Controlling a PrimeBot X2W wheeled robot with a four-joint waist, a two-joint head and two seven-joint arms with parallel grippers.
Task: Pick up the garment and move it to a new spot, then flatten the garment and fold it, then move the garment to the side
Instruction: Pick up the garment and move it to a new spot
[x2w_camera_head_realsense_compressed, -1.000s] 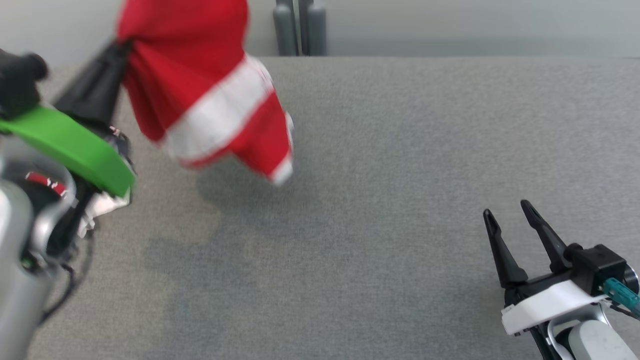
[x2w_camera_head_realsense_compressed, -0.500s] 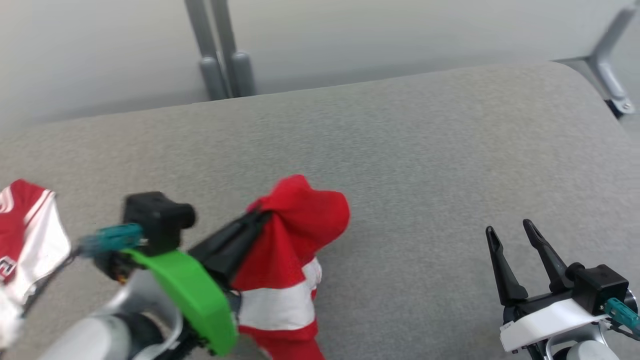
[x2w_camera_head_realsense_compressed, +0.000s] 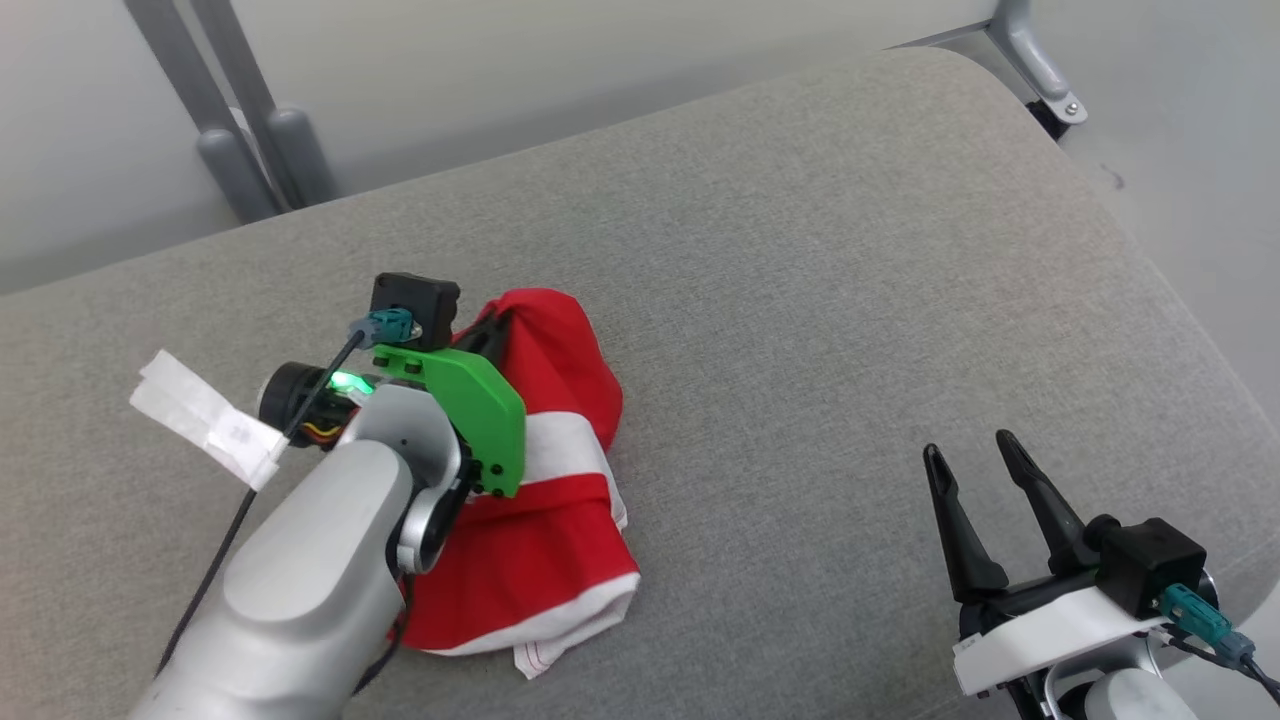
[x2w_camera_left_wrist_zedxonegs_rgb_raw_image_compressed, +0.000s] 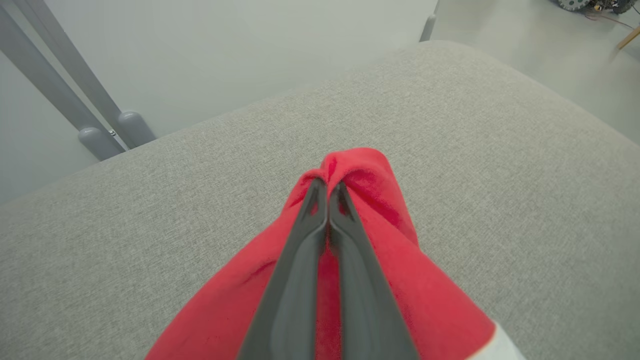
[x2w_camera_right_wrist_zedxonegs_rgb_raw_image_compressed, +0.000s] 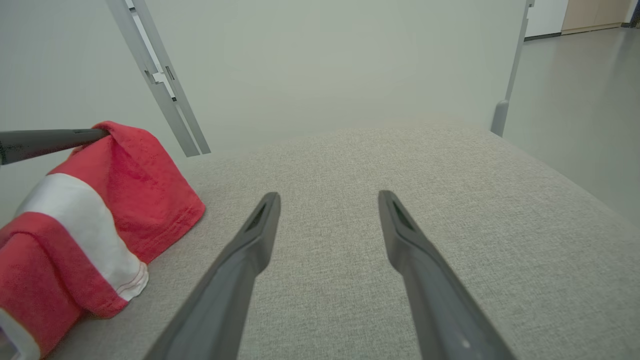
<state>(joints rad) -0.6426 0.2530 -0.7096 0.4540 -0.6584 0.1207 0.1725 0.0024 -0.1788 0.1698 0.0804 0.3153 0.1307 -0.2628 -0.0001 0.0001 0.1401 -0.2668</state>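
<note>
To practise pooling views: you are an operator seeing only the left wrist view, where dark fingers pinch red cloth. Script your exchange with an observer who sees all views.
Operator: Is the garment hanging free?
Observer: No, its lower folds lie bunched on the grey cushion.
Operator: Where is the other gripper?
Observer: The right gripper hovers open and empty, well to the garment's right, touching nothing.

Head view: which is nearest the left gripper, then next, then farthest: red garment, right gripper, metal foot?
1. red garment, pinched in the left gripper, centre-left.
2. right gripper, open, lower right.
3. metal foot, past the far right corner.
</note>
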